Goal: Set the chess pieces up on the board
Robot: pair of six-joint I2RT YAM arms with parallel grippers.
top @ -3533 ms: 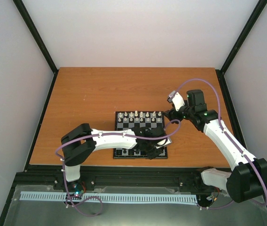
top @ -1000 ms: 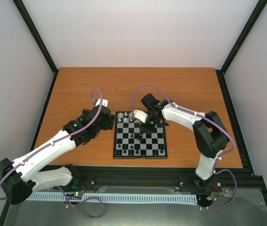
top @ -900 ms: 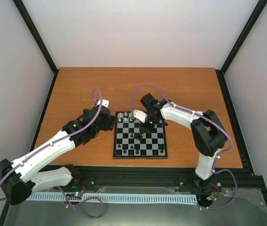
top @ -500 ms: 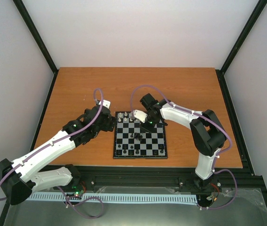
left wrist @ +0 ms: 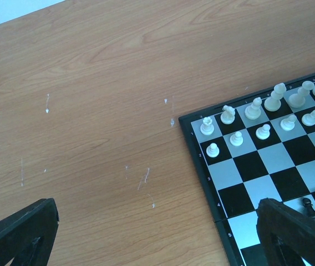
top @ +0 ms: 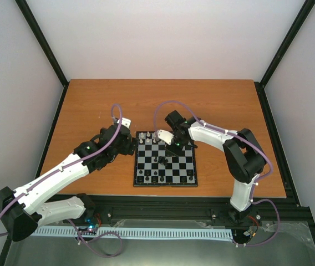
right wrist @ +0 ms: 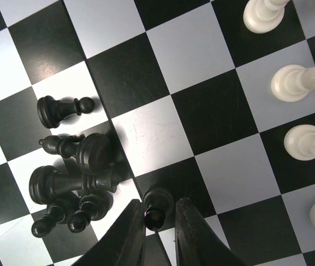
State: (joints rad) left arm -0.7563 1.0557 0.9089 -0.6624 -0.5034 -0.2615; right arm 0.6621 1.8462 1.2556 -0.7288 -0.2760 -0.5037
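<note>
The board (top: 182, 166) sits mid-frame in the top view, with our left gripper (left wrist: 157, 233) gaping wide beside its left edge. Our right gripper (right wrist: 158, 221) pinches a black pawn (right wrist: 156, 206) at the bottom of the wrist view. A crooked lift could topple the crowded black pieces (right wrist: 74, 177) just left.

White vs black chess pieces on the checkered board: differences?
White chess pieces stand in two rows at the checkered board's far edge; black chess pieces are partly bunched mid-board, partly along the near edge. The right gripper flanks one black piece, no white one. Only the white set fits within squares.
</note>
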